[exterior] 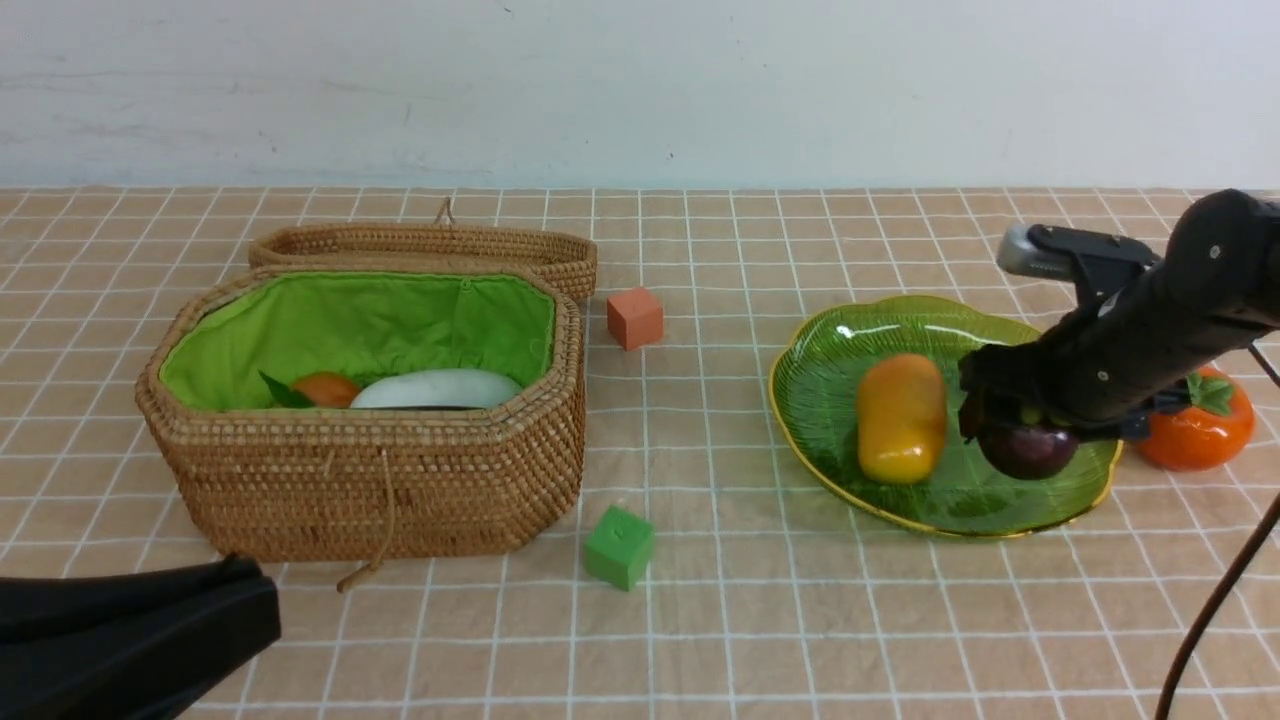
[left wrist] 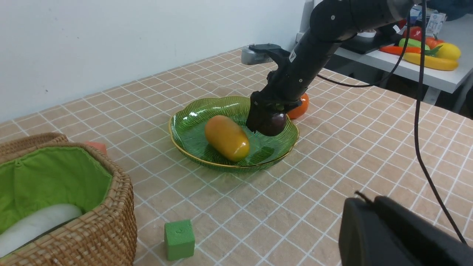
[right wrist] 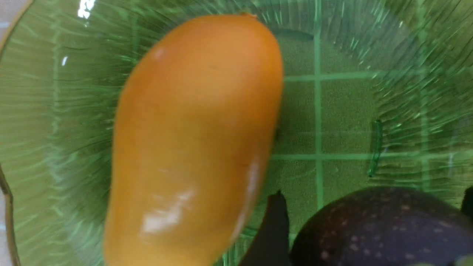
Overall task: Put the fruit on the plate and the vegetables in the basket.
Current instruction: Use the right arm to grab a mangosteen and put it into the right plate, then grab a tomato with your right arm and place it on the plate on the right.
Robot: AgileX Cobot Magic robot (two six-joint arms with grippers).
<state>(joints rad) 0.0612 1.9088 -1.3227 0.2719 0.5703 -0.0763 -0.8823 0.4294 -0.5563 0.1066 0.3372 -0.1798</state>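
Observation:
On the green plate (exterior: 800, 350) the yellow-orange mango (exterior: 900, 418) lies flat. Beside it the dark purple mangosteen (exterior: 1028, 450) sits low over the glass. My right gripper (exterior: 1020, 425) straddles it, open, and a thin gap shows beside one finger (right wrist: 273, 229). An orange persimmon (exterior: 1200, 428) stands on the cloth just right of the plate. The wicker basket (exterior: 380, 480) holds the white radish (exterior: 437, 388) and the orange mandarin (exterior: 325, 388); the eggplant is hidden. My left gripper (left wrist: 364, 202) is shut and empty, low at the front left.
An orange cube (exterior: 634, 317) sits behind the gap between basket and plate, and a green cube (exterior: 619, 546) in front of it. The basket's lid (exterior: 430, 245) lies open behind it. A black cable (exterior: 1215, 600) hangs at the right edge.

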